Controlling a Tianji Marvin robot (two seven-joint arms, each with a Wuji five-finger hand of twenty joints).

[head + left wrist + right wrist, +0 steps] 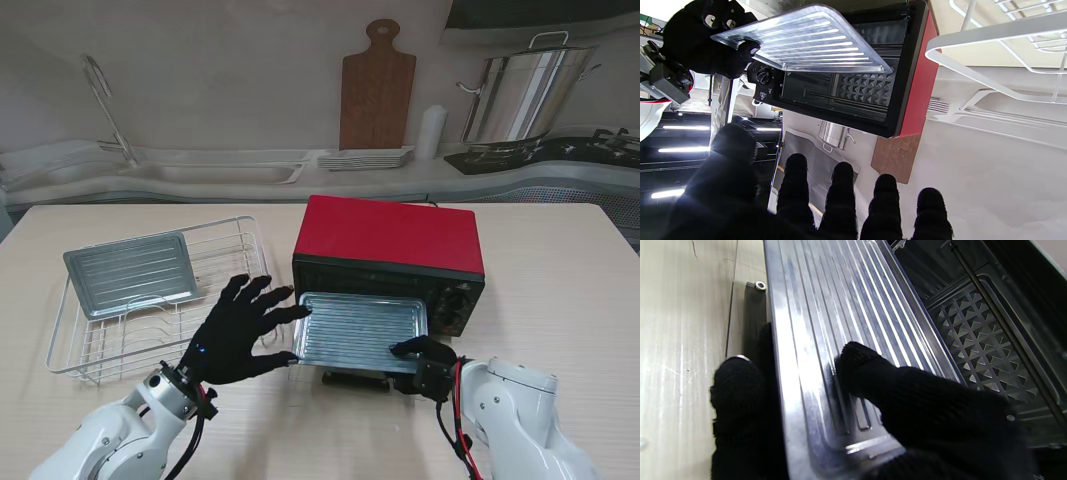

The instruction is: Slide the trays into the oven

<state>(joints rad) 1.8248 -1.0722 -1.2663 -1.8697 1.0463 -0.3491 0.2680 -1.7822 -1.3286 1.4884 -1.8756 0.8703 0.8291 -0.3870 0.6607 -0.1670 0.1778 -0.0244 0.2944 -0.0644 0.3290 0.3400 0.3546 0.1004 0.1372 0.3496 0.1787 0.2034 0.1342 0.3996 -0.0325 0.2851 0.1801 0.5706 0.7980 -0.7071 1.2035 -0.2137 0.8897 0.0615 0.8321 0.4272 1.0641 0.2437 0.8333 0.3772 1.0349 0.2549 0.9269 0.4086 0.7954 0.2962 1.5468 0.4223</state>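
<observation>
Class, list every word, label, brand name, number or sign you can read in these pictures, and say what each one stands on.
None can be read.
The oven has a control panel with knobs; the marks around them are too small and blurred to read.
The tray held by the right hand, the second tray in the rack, and the pot: no text visible.
</observation>
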